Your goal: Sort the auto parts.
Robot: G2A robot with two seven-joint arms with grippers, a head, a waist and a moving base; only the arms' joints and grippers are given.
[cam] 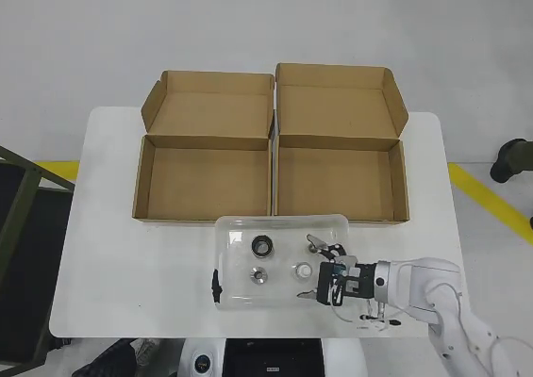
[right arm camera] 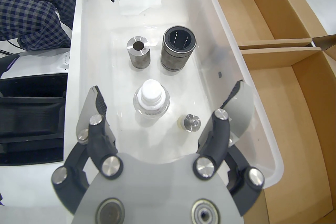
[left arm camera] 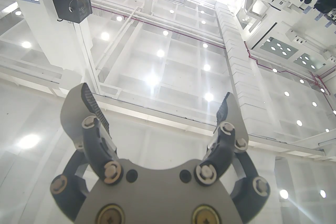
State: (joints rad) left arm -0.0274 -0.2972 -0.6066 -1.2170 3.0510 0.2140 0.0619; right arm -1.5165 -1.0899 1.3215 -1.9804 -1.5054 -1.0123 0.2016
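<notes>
Right gripper (right arm camera: 168, 92) spread wide, empty, held over clear bin (right arm camera: 263, 135). Bottle (right arm camera: 151, 101) and stud (right arm camera: 191, 123) are seated inside it, directly beneath. Pick step judged in hand; descent and closure on one part needed next.

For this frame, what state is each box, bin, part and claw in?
left box: open, empty.
right box: open, empty.
clear bin: uncovered, holds four parts.
black bearing: upright, bore up.
steel sleeve: upright, bore up.
white-capped part: upright, cap up.
small knob: standing, ungripped.
right claw: open, empty, above the bin.
left claw: open, empty, pointing upward.
</notes>
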